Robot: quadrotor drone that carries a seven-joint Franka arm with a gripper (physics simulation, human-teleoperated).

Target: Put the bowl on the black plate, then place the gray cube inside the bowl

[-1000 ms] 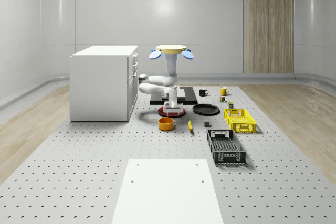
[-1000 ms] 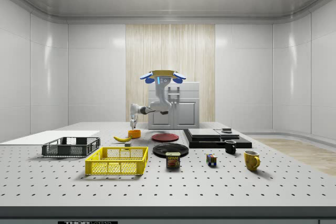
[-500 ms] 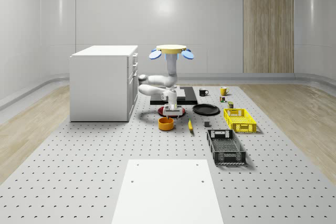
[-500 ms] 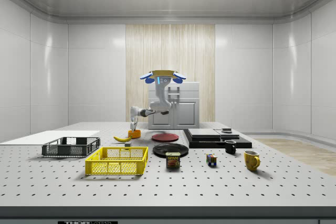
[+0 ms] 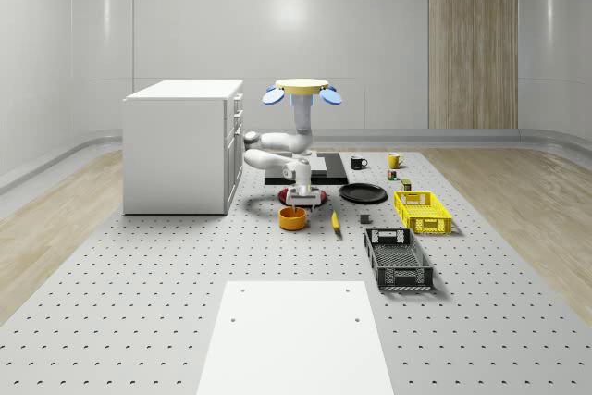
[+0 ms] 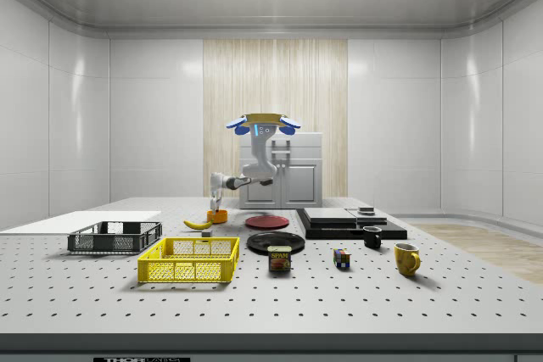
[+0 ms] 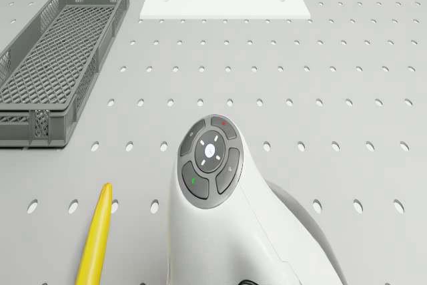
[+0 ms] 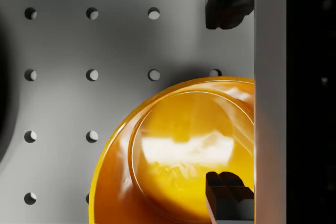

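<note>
The orange bowl (image 5: 292, 217) (image 6: 218, 216) stands on the perforated table, in front of a red plate (image 5: 314, 197). The drone (image 5: 303, 90) hovers above the red plate, its arm reaching down and forward. My gripper (image 5: 302, 197) (image 8: 226, 98) is open just over the bowl (image 8: 178, 156). One fingertip (image 8: 226, 191) is inside the bowl and the other (image 8: 226, 3) is outside its rim. The black plate (image 5: 363, 193) lies to the whole-scene view's right of the bowl. The small gray cube (image 5: 365, 220) sits in front of that plate.
A banana (image 5: 335, 220) (image 7: 93, 238) lies beside the bowl. A yellow crate (image 5: 423, 211), a dark mesh crate (image 5: 398, 258) (image 7: 53, 65) and a white board (image 5: 293, 335) are nearby. A white cabinet (image 5: 182, 145) stands on the left. Mugs, a can and a puzzle cube (image 6: 341, 258) are farther off.
The gripper has come down slightly and closer to the orange bowl. The drone has kept its place and the objects have not moved.
</note>
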